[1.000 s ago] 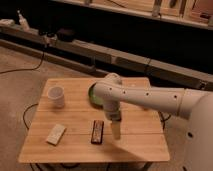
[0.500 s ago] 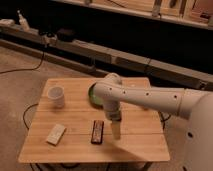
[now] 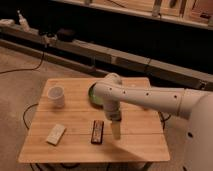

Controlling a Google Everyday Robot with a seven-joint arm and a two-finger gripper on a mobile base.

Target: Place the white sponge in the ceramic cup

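a wooden table [image 3: 137, 142] stands on the floor. a big white arm [image 3: 145, 97] reaches in from the 3 o'clock side and bends down over the middle of the table. a green bowl [image 3: 92, 94] sits toward 12 o'clock from the middle of the table, and the arm hides most of it. the white cup [image 3: 56, 96] stands upright at 10 o'clock, well apart from the bowl. the white sponge [image 3: 55, 134] lies flat at 8 o'clock, near the front left corner, at 6 o'clock from the cup and not in it. a black bar [image 3: 97, 132] lies flat at 6 o'clock, between the sponge and the gripper. the gripper [image 3: 115, 131] points straight down just beside the bar, at its 3 o'clock, well apart from the sponge. i cannot tell if the gripper is spread apart or pressed together. nothing looks held in it.
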